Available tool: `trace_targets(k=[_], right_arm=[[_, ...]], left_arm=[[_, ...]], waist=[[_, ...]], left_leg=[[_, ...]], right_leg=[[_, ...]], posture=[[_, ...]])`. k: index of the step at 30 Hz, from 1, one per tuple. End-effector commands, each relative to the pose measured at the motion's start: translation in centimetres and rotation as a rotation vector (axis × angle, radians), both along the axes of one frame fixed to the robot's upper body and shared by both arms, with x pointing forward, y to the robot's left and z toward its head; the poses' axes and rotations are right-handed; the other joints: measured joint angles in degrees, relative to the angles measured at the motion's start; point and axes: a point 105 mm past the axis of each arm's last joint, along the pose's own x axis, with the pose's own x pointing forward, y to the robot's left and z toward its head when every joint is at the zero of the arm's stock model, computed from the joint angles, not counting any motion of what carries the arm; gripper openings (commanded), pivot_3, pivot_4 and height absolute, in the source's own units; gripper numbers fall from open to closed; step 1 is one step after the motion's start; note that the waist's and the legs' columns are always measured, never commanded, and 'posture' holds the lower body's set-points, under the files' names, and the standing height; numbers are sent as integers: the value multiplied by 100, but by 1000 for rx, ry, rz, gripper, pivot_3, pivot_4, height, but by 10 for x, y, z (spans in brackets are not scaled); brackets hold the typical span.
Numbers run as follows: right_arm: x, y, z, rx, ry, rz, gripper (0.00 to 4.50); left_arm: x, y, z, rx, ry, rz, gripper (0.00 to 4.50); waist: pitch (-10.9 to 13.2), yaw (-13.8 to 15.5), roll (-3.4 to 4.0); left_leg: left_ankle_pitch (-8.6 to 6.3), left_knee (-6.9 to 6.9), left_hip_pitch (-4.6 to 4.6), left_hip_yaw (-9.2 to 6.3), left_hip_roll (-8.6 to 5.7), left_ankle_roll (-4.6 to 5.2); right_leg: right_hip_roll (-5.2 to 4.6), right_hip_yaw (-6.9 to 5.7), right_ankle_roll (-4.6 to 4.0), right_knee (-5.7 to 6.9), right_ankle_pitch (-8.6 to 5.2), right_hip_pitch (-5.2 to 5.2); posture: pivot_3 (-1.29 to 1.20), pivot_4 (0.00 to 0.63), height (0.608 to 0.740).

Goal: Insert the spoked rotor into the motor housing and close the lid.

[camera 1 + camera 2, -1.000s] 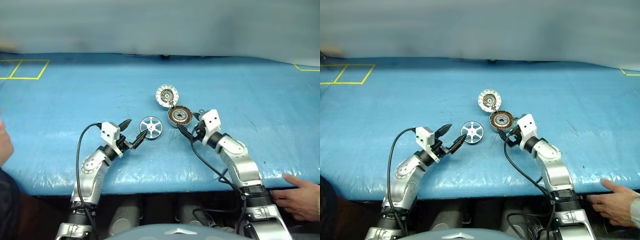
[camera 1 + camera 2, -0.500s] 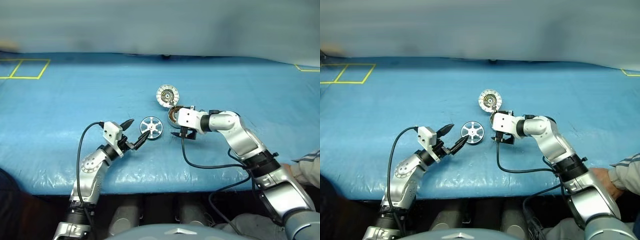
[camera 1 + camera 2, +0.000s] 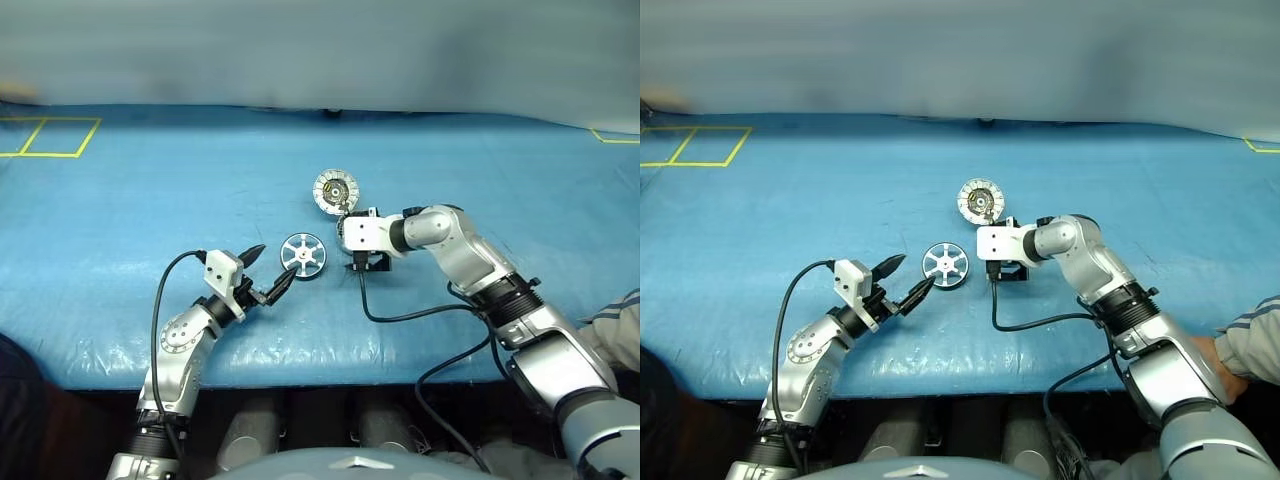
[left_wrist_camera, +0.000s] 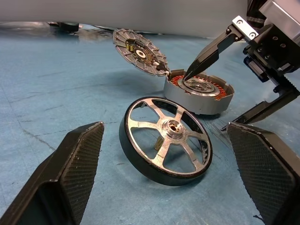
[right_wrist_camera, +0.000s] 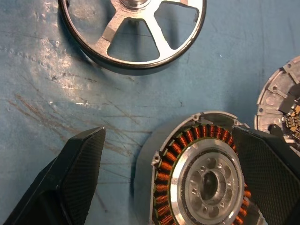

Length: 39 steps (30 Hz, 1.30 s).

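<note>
Spoked rotor (image 3: 302, 254) lies on the blue desk (image 3: 140, 210), tipped up a little on one side, just in front of the left gripper (image 3: 269, 271). Left gripper open wide, holding nothing, black fingers (image 4: 70, 164) spread to either side of the wheel and not touching it. Points level, toward the wheel.

Motor housing (image 4: 199, 91) sits just past the rotor, a bit to the right, copper ring facing up. Lid (image 3: 334, 190) stands open, tilted back on the far edge of the housing, white rim and dark middle showing.

Right gripper (image 4: 236, 77) also open wide and empty, pointing down over the housing. One finger tip sits over the copper ring, the other beside the cup near the desk. Cannot tell if it touches.

Left arm nearer the rotor, so likely the one to pick it up. Then a short carry, away and to the right, into the cup. Wheel has to go in flat, hub over the middle hole.

Desk cover looks thin and scratched, with yellow tape lines (image 3: 50, 138) at the far left corner. Plain grey wall behind. A person's sleeve (image 3: 1255, 335) at the right edge, near the right arm.
</note>
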Motion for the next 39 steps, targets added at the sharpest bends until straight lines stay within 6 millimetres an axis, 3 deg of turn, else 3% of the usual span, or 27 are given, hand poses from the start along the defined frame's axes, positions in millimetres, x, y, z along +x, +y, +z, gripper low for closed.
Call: trace_targets(k=[1,10,19,35,39], right_arm=[[3,-2,20,19,-78,-4,4470],[-5,-10,11,-34,-71,-14,4470],[1,-25,-5,-92,-38,-70,4470],[0,-24,-31,-158,66,-38,4470],[2,-24,-36,-168,99,-31,3594]], left_arm=[[-2,-5,13,0,-54,-20,4500],[-4,1,10,17,-39,-11,4500],[-5,-2,8,13,-33,-12,4500],[-5,0,7,14,-33,2,4500],[-5,1,7,15,-36,5,4500]], waist=[[0,-1,0],[0,-2,0],[0,-2,0],[-2,-19,-1],[-9,-30,-9]], left_leg=[[0,0,0,0,0,1],[2,0,0,1,0,4],[0,1,0,1,0,0],[-2,2,18,1,1,-5],[0,3,24,0,4,-8]], right_leg=[[0,0,0,0,0,0],[1,0,0,0,0,0],[3,0,0,0,0,1],[3,1,0,2,0,17],[3,1,1,3,0,21]], posture=[[0,150,740],[0,150,740],[0,150,740],[0,150,740],[0,150,740]])
